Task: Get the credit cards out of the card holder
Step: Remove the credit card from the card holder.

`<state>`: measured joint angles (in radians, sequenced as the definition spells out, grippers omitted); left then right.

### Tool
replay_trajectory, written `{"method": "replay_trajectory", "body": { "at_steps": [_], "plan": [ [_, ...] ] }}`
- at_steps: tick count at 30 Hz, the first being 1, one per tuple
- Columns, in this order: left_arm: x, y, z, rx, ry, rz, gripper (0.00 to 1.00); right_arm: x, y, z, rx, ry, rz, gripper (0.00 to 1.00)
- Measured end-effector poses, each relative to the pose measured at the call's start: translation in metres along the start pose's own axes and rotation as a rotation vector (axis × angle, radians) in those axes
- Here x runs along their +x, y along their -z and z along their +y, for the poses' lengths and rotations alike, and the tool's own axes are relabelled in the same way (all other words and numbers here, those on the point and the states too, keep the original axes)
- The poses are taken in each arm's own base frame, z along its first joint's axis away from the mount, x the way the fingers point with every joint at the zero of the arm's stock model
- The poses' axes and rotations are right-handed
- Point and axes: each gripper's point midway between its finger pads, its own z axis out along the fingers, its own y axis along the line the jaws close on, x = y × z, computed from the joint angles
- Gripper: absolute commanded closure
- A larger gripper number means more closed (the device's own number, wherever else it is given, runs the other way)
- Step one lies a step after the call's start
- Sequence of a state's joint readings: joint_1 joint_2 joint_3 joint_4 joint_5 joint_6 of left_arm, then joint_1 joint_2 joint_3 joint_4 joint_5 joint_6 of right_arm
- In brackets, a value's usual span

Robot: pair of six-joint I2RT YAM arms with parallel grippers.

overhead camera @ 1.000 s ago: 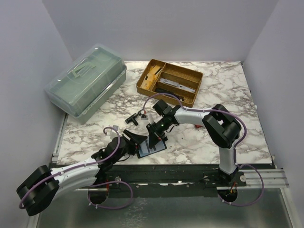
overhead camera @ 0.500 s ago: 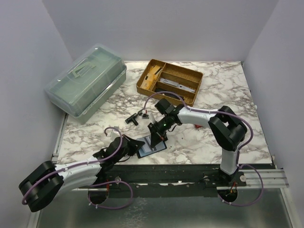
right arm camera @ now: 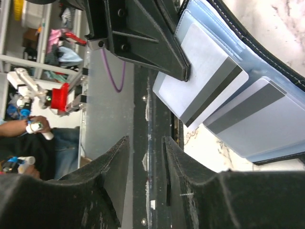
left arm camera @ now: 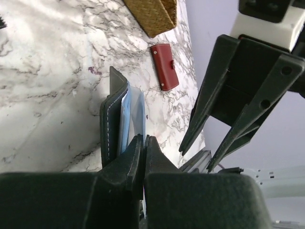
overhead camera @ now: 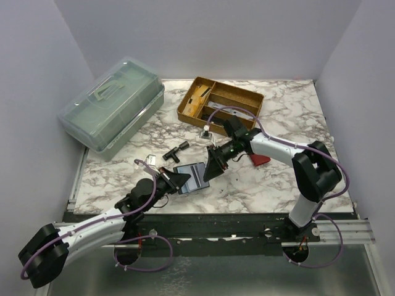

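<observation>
The left pincer is closed on the near edge of the holder, low in the middle of the top view. Whether a card is nipped between its tips along with the dark cover, I cannot tell. The right pincer stands open with nothing between its fingers. In the top view it sits just right of the holder, close to it but apart. The cards are in the holder's pockets, and two pale ones with a grey stripe stick well out past the cover. In the right wrist view they lie up and to the right of that pincer's fingers, which fill the bottom from left to right. Their long axis runs from lower left to upper right, so the free short ends face the open fingers and the nearer card's lower corner comes closest. One left finger lies across the upper left corner of that same card. I judge that the right arm is the one to draw, since it is free and faces the exposed ends, while the left arm steadies the holder over the table. The draw would run back along the long axis, towards the lower left of the right wrist view. If the left tips pinch that card, it may not slide.
</observation>
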<state>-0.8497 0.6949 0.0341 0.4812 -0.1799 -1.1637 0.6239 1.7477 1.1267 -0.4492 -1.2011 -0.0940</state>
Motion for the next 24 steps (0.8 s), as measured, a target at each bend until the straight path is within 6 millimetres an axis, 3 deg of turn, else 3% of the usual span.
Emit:
{"method": "replay_trajectory", "body": {
  "at_steps": [11,24],
  "plan": [
    [0.008,-0.01,-0.013,0.081,-0.112,0.041,1.0,-0.004,0.011,0.004,-0.062,-0.108,-0.054,0.56],
    [0.009,-0.018,-0.04,0.191,-0.12,0.053,1.0,-0.006,0.019,-0.018,0.026,-0.15,-0.083,0.52]
  ]
}}
